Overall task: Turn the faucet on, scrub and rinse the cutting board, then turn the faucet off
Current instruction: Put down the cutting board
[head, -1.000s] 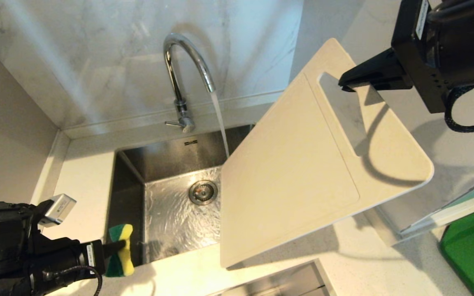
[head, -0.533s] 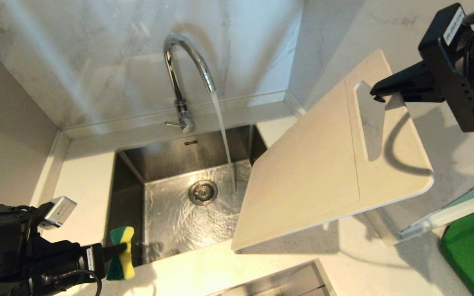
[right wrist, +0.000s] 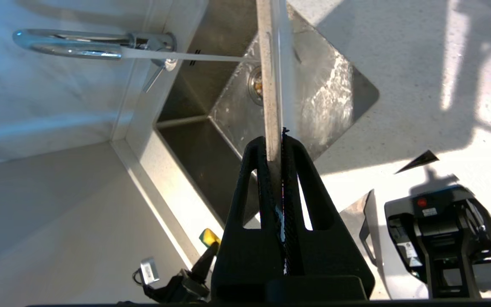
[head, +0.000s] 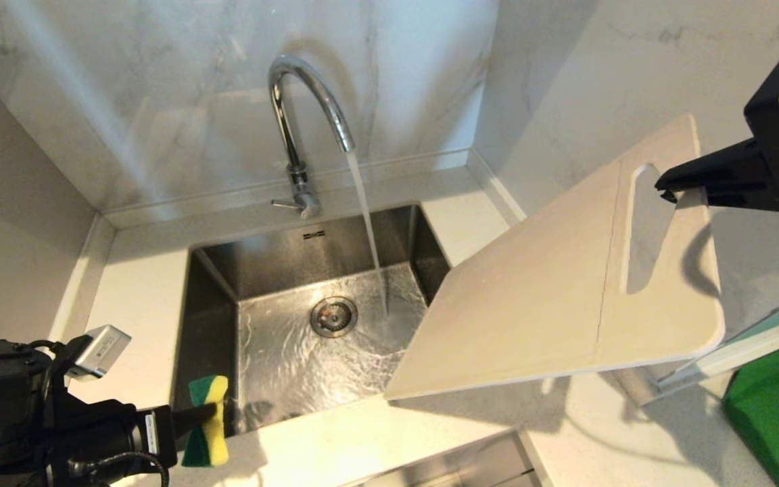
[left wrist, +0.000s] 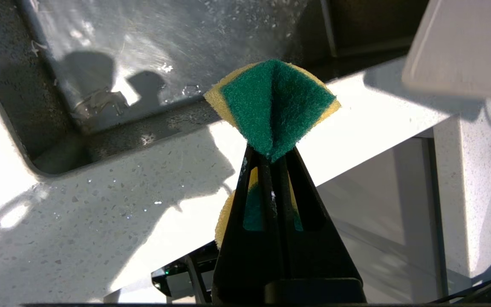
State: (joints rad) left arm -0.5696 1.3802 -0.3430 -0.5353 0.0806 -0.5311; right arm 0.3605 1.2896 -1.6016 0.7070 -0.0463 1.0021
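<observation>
board held off to the right, water running

your right gripper (head: 668, 191) is clamped on the board (head: 538, 318) at its slot-handle end, holding it in the air, tilted, over the counter (head: 430, 426) right of the sink (head: 214, 270); its low corner overhangs the basin's right edge. the faucet (head: 295, 122) runs, and the stream lands in the basin left of the board without touching it. your left gripper (head: 205, 418) is closed on a green-and-yellow sponge (head: 208, 423), pinched into a fold, at the sink's front-left corner.
</observation>
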